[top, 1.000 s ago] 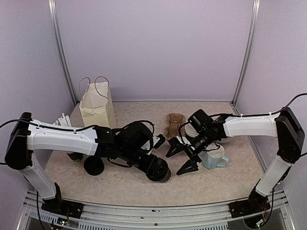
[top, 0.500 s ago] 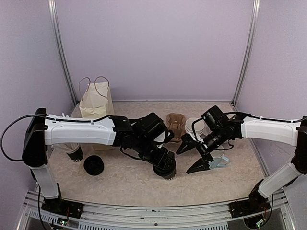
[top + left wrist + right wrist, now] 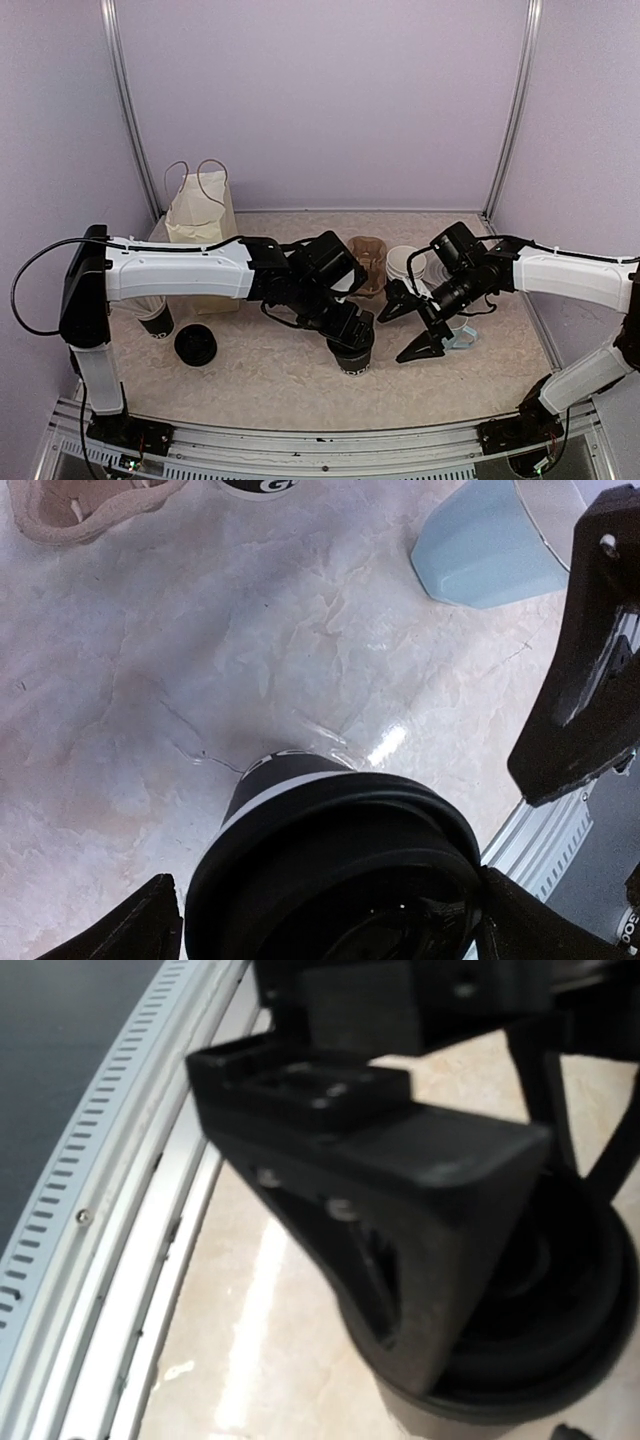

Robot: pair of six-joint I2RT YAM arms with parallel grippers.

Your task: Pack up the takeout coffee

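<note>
Lidded coffee cup (image 3: 352, 354) on table (image 3: 270, 385)

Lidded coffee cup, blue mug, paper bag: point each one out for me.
lidded coffee cup (image 3: 330, 830), left wrist view, on the black lid's rim.
blue mug (image 3: 485, 555), left wrist view, on its outer wall.
paper bag (image 3: 203, 232), top view, on its front face.
</note>
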